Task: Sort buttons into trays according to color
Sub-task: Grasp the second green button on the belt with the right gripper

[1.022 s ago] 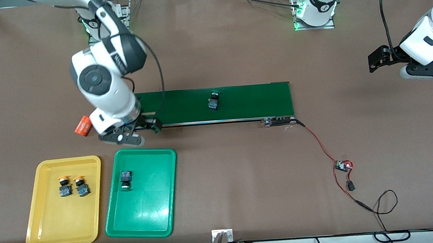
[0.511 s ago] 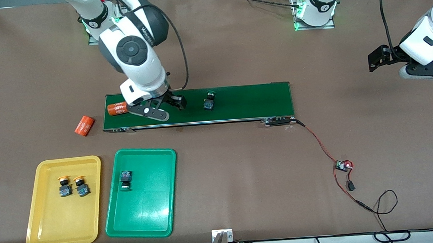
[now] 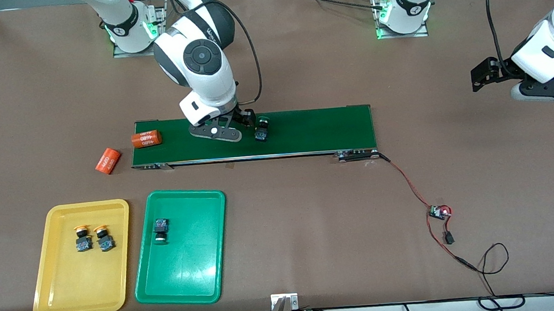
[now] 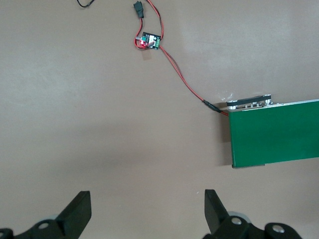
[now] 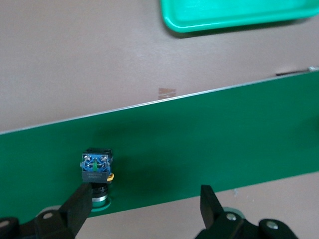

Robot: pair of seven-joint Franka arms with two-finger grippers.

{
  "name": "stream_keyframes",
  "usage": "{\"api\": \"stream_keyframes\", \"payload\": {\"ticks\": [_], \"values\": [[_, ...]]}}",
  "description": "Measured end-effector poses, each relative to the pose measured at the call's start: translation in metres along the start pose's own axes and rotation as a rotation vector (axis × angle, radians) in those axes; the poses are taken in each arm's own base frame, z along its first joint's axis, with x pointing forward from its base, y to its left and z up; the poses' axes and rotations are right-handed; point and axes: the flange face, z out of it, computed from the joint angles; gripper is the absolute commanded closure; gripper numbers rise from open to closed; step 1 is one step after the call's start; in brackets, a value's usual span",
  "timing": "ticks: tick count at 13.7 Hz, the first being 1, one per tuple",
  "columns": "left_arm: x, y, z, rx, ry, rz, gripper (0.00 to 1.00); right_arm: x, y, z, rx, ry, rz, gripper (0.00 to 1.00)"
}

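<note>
Brown desk [image 3: 312, 212] carries a dark-green conveyor belt [image 3: 315, 129]. One green button [image 3: 261, 130] lies tipped over on the belt; another sits in the green tray [image 3: 202, 272], two yellow-orange ones in the yellow tray [image 3: 68, 289].

Handling judgement: small, light, rigid plastic; round cap likely slippery, so grip across the squarer black-and-blue body.

Right pincer [image 3: 249, 120] is low over the belt, wide open and empty, one finger [image 5: 79, 204] just beside the button. Left pincer [image 4: 148, 209] waits over bare desk, fully open, empty.
</note>
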Motion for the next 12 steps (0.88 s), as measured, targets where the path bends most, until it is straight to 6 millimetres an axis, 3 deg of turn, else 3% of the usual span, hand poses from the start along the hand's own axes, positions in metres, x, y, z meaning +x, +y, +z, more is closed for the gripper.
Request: {"api": "stream_keyframes", "payload": {"ticks": [7, 12], "values": [[0.000, 0.000, -0.003, 0.000, 0.002, -0.001, 0.00, -0.001, -0.011, 0.014, 0.028, 0.013, -0.058, 0.00], [0.000, 0.000, -0.004, 0.000, 0.003, -0.001, 0.00, -0.001, -0.016, 0.039, 0.021, -0.006, -0.062, 0.00]]}}
